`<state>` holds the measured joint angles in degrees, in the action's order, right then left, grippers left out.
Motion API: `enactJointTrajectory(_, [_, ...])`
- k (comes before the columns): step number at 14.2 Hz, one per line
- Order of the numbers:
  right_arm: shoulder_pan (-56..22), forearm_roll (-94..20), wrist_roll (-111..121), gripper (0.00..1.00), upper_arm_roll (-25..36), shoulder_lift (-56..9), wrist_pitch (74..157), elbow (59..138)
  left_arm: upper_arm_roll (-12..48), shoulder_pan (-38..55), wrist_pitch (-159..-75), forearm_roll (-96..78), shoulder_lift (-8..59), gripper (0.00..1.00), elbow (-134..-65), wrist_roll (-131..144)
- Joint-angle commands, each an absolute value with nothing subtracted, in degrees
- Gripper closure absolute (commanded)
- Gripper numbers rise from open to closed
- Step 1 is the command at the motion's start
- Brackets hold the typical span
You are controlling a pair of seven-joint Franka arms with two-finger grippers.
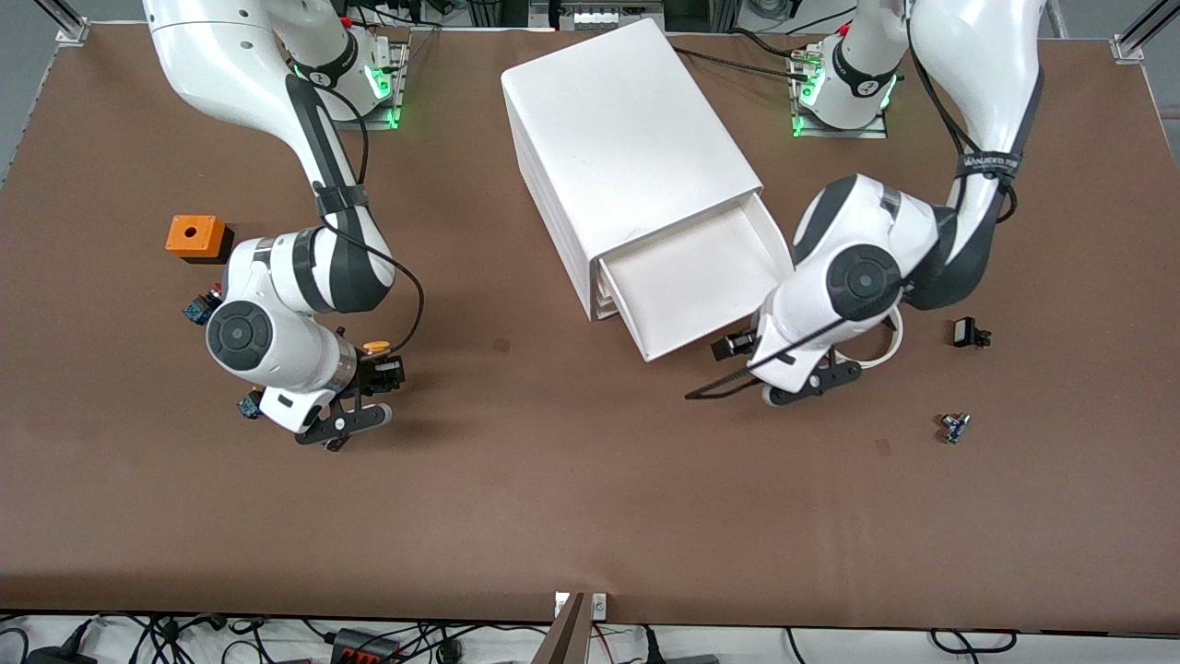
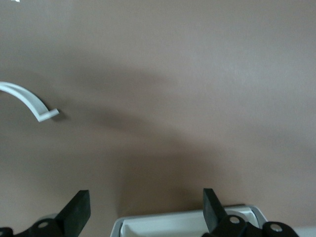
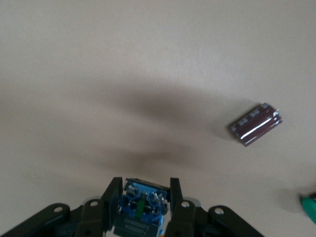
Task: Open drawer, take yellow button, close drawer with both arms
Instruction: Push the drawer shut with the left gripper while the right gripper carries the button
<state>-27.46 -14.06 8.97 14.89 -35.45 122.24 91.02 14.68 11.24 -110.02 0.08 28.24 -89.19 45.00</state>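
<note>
The white cabinet (image 1: 627,138) stands mid-table with its top drawer (image 1: 701,277) pulled out; the part of its inside that shows is bare. My right gripper (image 1: 385,365) hangs low over the table toward the right arm's end, shut on the button (image 1: 375,348), whose yellow-orange cap shows. The right wrist view shows the gripper (image 3: 143,197) clamping the button's blue body (image 3: 142,210). My left gripper (image 1: 730,348) is open at the drawer's front corner. In the left wrist view its fingers (image 2: 78,211) stand wide apart with the drawer's rim (image 2: 187,223) low between them.
An orange box (image 1: 196,237) and a red-capped button (image 1: 205,304) lie beside the right arm. A brown cylinder (image 3: 255,124) lies on the table under the right gripper. A white curved piece lies beside the left arm; two small parts (image 1: 969,333) (image 1: 954,427) lie past it toward the table's end.
</note>
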Motion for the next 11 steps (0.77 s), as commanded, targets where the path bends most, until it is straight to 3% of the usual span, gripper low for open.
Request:
enactJointTrajectory(1, [-28.12, -15.21, 11.86, 1.00, 14.33, -30.06, 130.31, 102.11, 16.34, 11.16, -111.53, -0.26, 24.26, 0.00, -94.74, 47.54])
enactJointTrajectory(11, [-29.01, -15.21, 15.81, 1.00, 14.33, -31.72, 141.24, 109.86, 24.96, 10.55, -110.22, -0.26, 21.18, 0.00, -100.72, 50.71])
